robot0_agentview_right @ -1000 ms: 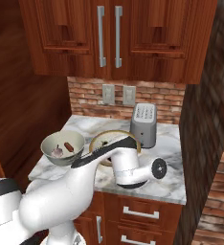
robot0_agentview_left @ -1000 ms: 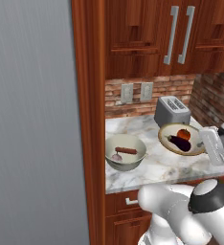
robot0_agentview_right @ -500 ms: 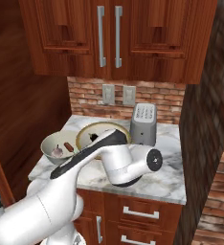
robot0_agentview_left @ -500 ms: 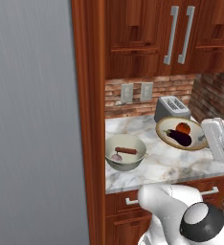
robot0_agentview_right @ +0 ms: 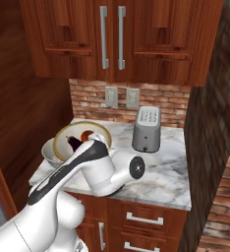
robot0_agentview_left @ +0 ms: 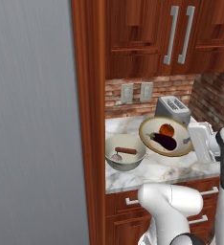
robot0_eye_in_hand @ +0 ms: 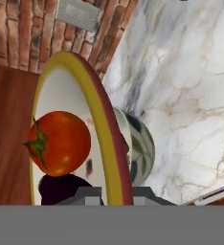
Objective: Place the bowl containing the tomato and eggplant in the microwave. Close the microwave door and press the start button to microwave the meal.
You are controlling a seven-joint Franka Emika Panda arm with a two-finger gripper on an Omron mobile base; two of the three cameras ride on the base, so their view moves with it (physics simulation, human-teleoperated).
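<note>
Now bowl [robot0_agentview_left: 165, 137] lifted, tilted; gripper [robot0_eye_in_hand: 115, 191] apparently clamps rim. Level it so tomato [robot0_agentview_left: 166, 129], eggplant [robot0_agentview_left: 163, 141] stay put; carry slow.

My marble countertop [robot0_agentview_left: 171, 167] carries a silver toaster [robot0_agentview_left: 172, 110] by the brick wall and a deep cream bowl [robot0_agentview_left: 125, 152] at its left end.

Three cameras, one marble corner

Both base views look forward and down from behind the arm, sharing the grey-veined marble countertop [robot0_agentview_left: 157, 167] [robot0_agentview_right: 171, 167]; the hand view sits close against the tan-rimmed shallow bowl [robot0_eye_in_hand: 104, 124], countertop [robot0_eye_in_hand: 190, 95] at 3 o'clock.
</note>
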